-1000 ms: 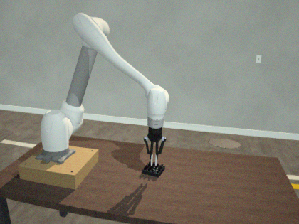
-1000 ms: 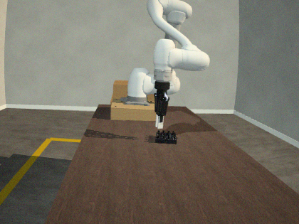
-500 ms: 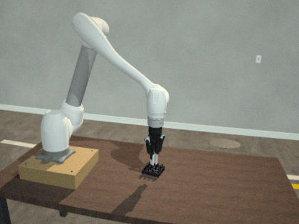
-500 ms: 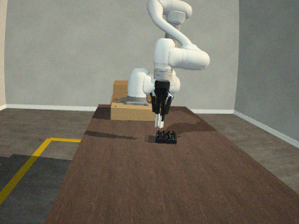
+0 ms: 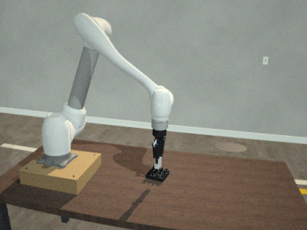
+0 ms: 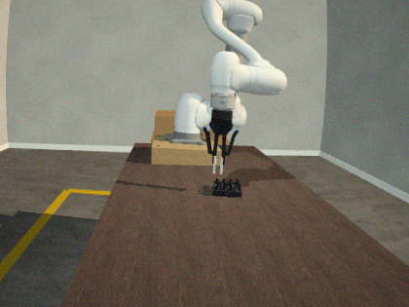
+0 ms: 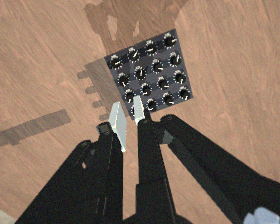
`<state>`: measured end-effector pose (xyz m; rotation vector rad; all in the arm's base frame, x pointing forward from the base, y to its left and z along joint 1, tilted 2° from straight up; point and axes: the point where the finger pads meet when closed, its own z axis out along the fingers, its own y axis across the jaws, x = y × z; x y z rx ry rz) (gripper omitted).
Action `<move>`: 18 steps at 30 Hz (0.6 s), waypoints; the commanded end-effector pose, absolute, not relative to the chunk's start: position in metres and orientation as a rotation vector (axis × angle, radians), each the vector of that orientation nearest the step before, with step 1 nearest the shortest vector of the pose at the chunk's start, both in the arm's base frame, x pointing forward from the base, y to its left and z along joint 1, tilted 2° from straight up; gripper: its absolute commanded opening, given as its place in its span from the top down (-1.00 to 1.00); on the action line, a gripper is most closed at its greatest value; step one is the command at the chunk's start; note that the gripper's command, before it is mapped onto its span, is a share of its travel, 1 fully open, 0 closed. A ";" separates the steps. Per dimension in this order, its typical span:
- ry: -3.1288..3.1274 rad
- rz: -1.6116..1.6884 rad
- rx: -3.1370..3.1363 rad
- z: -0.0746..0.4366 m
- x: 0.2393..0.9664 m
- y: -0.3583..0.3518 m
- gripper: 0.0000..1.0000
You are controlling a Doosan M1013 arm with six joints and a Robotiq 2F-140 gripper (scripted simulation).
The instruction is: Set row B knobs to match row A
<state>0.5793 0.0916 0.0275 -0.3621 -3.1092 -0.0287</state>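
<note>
The black knob box (image 5: 155,175) (image 6: 227,193) (image 7: 145,60) stands on the table. In the wrist view it is turned at a slant, with several rows of black knobs carrying white lines and rings of pale marks. The printed names and the socket are too small to make out. My gripper (image 5: 158,167) (image 6: 217,172) (image 7: 129,109) points down with its pale fingertips a small gap apart and nothing between them. It hangs a little above the box, over its left part in the exterior view. In the wrist view the right fingertip partly hides the knobs at the lower left corner.
The arm's base stands on a wooden block (image 5: 51,182) (image 6: 185,156) at one end of the brown table (image 5: 219,193) (image 6: 204,252) (image 7: 240,60). Shadows of the arm and gripper fall on the table around the box. No other object stands near the box.
</note>
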 end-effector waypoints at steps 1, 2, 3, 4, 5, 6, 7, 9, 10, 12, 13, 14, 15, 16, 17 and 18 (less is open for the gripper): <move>-3.127 -0.050 -0.119 0.029 0.579 0.092 0.77; -3.129 -0.050 -0.062 0.029 0.579 0.092 0.77; -3.130 -0.051 -0.005 0.029 0.579 0.092 0.77; -3.130 -0.051 0.052 0.029 0.579 0.092 0.77; -3.129 -0.051 0.110 0.030 0.579 0.092 0.77; -3.128 -0.052 0.167 0.030 0.579 0.092 0.77; -3.125 -0.052 0.223 0.030 0.579 0.092 0.77; -3.116 -0.052 0.337 0.031 0.579 0.091 0.77; -3.109 -0.053 0.394 0.031 0.579 0.091 0.77; -3.094 -0.053 0.507 0.031 0.579 0.091 0.77; -3.094 -0.053 0.507 0.031 0.579 0.091 0.77; -3.094 -0.053 0.507 0.031 0.579 0.091 0.77; -3.071 -0.053 0.642 0.032 0.579 0.091 0.77; -3.057 -0.053 0.706 0.032 0.579 0.091 0.77; -3.047 -0.054 0.751 0.033 0.579 0.091 0.77; -3.034 -0.054 0.804 0.033 0.579 0.091 0.77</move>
